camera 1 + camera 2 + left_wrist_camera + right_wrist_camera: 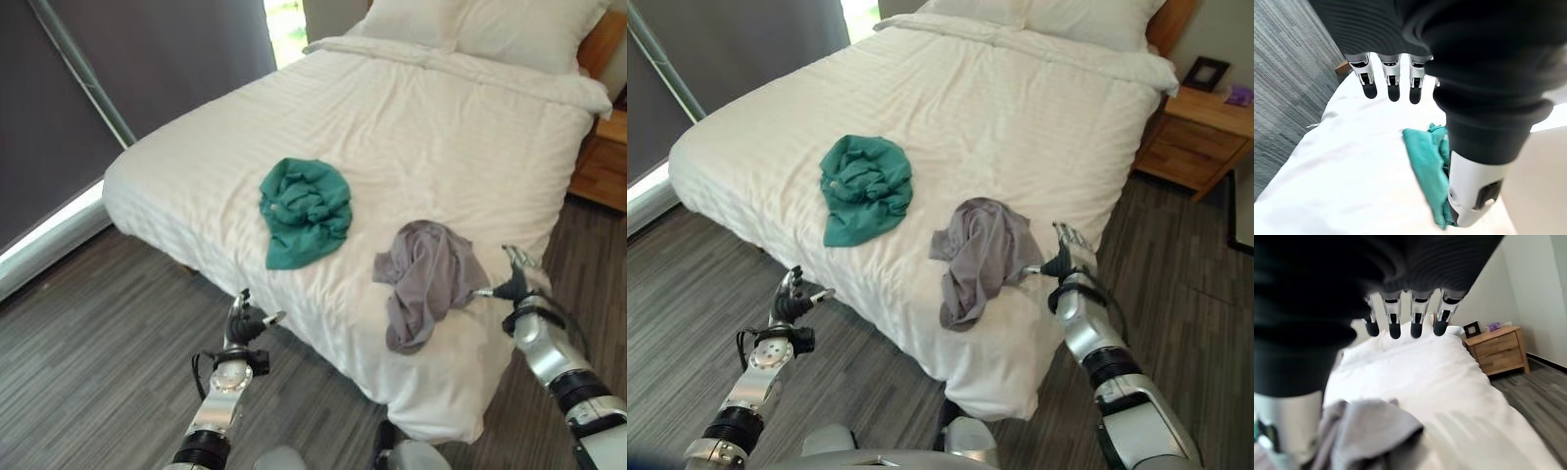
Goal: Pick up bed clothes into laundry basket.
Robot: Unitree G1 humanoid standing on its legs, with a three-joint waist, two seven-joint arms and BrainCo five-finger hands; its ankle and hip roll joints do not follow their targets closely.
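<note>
Both hands are empty with fingers relaxed: left hand [245, 321] by the bed [411, 127] edge, right hand [1066, 257] beside the grey garment [985, 253]. Reaching step; next it needs closing on that, green garment [306, 209] later.

Left hand [243, 323] and right hand [521, 278] both raised forward, fingers straight and holding nothing.
</note>
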